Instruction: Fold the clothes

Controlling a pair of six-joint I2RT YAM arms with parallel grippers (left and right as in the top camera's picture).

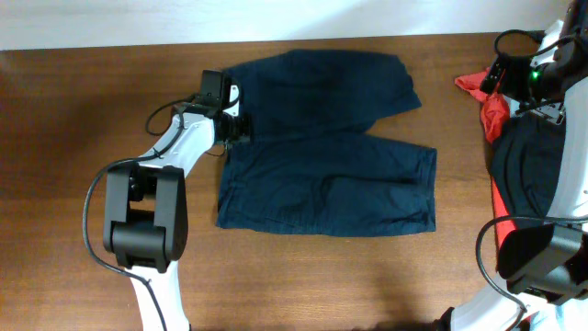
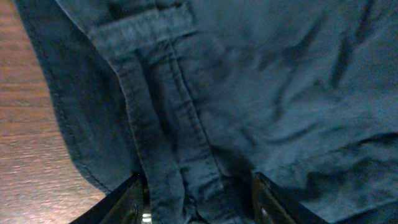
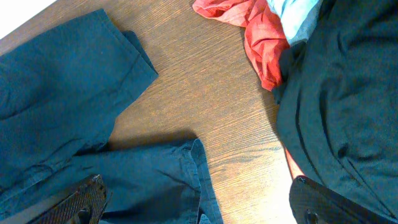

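soft, limp navy shorts (image 1: 322, 147): pinch the waist edge (image 1: 228, 156) (left gripper (image 2: 199, 202) half-spread astride it; right gripper (image 3: 196, 202) wide, empty).

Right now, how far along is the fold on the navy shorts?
Done: the shorts lie spread flat on the table, both legs still unfolded, so no fold has been made. In hand: the left jaws stand apart over the fly seam at the waistband, with the fabric bunched in ridges between them. The right jaws are open and empty off to the right of the shorts. Left: every fold.
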